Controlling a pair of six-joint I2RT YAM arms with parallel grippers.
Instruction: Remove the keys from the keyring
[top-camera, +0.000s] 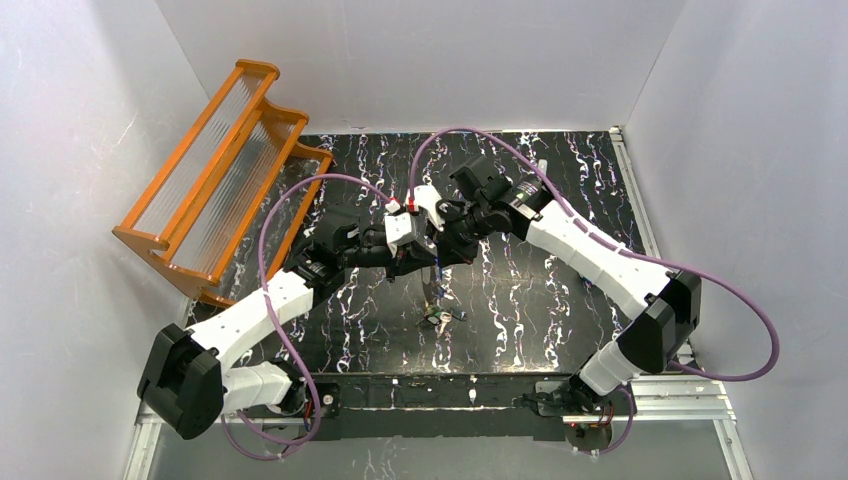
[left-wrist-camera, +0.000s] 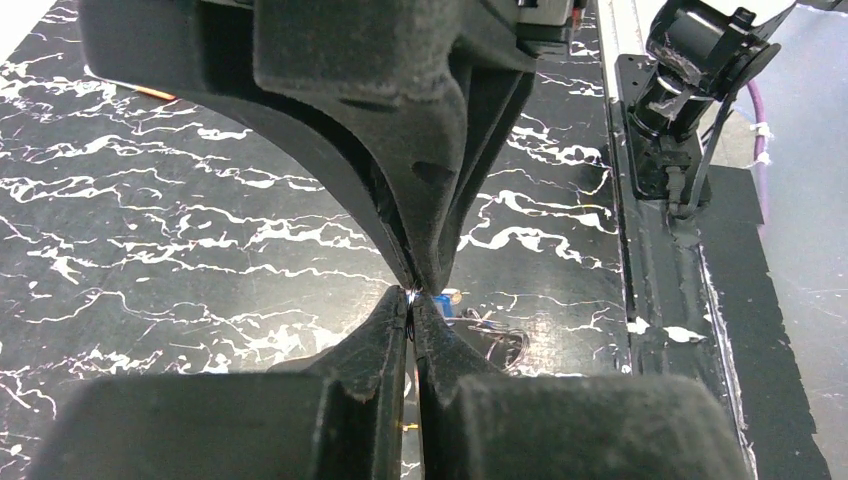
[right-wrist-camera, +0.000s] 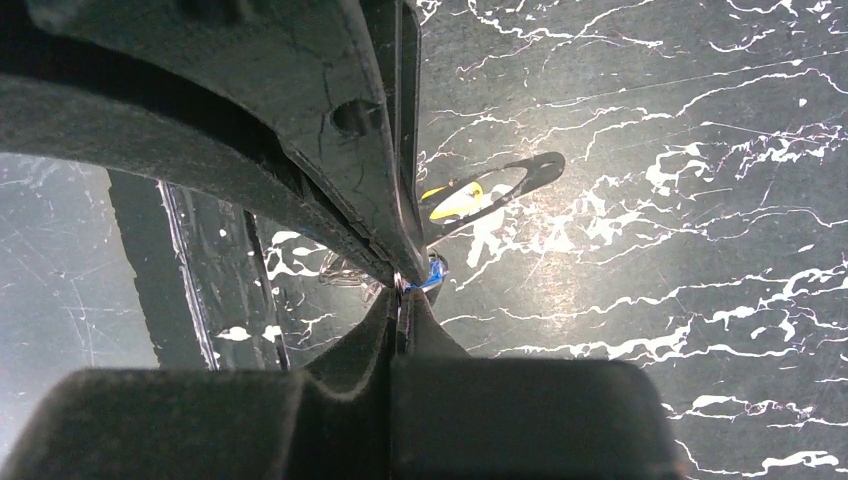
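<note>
Both arms reach inward over the black marbled table (top-camera: 540, 300), forearms angled toward each other, wrists tipped down, fingertips meeting nose to nose mid-table. The left gripper (left-wrist-camera: 411, 318) is closed tight on the thin wire of the keyring (top-camera: 434, 283), and the right gripper (right-wrist-camera: 399, 305) pinches the same loop from the opposite side. The keyring hangs below the tips with the keys (top-camera: 441, 316) bunched at its bottom, low over the table; contact with it unclear.

The table (top-camera: 560, 300) is black with white marble veining. The rack (top-camera: 215, 170) is orange. One yellow key head (right-wrist-camera: 458, 201), one blue key head (right-wrist-camera: 434, 276).
</note>
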